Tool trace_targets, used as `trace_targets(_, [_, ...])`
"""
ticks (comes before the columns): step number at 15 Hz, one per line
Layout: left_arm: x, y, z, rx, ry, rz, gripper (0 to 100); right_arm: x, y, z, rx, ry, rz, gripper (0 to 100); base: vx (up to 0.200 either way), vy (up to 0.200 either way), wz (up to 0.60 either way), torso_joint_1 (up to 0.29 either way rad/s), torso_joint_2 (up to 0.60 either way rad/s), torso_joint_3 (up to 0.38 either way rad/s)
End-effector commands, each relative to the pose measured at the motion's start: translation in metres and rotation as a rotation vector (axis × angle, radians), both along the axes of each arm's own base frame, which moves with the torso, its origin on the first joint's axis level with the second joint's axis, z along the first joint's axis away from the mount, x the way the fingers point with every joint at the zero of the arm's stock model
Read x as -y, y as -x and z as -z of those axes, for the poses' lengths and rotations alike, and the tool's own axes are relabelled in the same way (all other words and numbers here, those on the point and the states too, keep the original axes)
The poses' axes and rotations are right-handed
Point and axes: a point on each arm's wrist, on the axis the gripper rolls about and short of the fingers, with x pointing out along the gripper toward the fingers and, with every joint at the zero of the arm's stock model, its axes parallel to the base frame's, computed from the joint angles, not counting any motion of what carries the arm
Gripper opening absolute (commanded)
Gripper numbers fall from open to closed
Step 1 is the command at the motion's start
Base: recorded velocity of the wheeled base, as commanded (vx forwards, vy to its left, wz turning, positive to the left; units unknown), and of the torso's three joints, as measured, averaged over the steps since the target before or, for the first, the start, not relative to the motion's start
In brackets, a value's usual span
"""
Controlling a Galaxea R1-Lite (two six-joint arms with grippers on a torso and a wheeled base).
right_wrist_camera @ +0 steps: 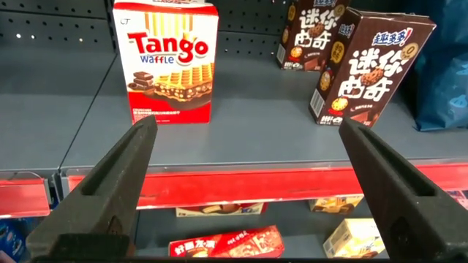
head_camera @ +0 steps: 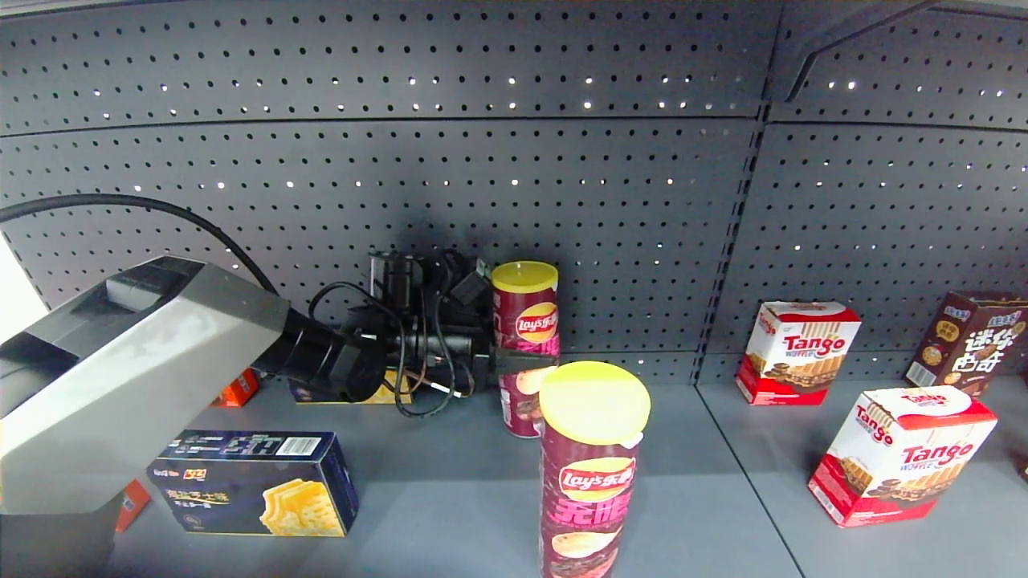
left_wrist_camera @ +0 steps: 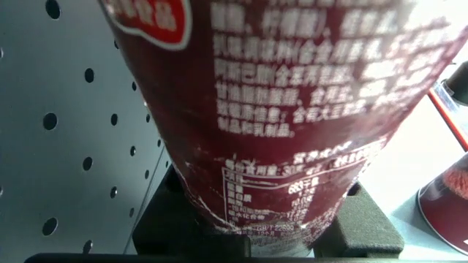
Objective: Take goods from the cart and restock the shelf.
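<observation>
The left gripper (head_camera: 522,363) is clamped on a chip can (head_camera: 525,309), upright at the back of the shelf (head_camera: 450,482) behind a second can (head_camera: 593,470) already standing there. Letting go remains; the right gripper (right_wrist_camera: 248,126) gapes wide, empty

behind: pegboard (head_camera: 642,241) just behind held can (head_camera: 526,309); no room deeper.
front: front can (head_camera: 594,466) stands near, right of my left gripper's (head_camera: 502,361) way out.
left: blue box (head_camera: 257,482) lies beside my arm.
free: bare shelf (head_camera: 450,482) between blue box and front can; wider strip between cans and wafer boxes (head_camera: 795,349).
right gripper (right_wrist_camera: 248,123): wide apart, facing bare gap between wafer box (right_wrist_camera: 172,62) and brown box (right_wrist_camera: 369,66).
</observation>
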Motion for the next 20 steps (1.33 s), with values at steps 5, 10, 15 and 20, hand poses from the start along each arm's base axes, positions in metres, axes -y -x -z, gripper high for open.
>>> trace_targets(5, [0.001,0.0,0.003,-0.005,-0.002,0.001,100,0.0,0.0,0.0,-0.003,0.001,0.0,100,0.0,0.0,0.0,0.0,0.0,0.0])
trace_targets(10, [0.001,0.0,0.001,0.001,0.0,0.001,100,0.0,0.0,0.0,-0.004,-0.002,0.001,100,0.0,0.0,0.0,0.0,0.0,0.0])
trace_targets(15, [-0.001,0.004,-0.019,0.04,0.014,0.001,100,0.0,-0.001,0.001,-0.005,-0.005,-0.001,100,0.0,0.0,0.0,0.0,0.0,0.0])
trace_targets(20, [-0.007,0.009,-0.031,0.059,0.02,-0.008,100,-0.001,-0.005,0.006,0.013,-0.005,-0.001,100,0.0,0.0,0.0,0.0,0.0,0.0])
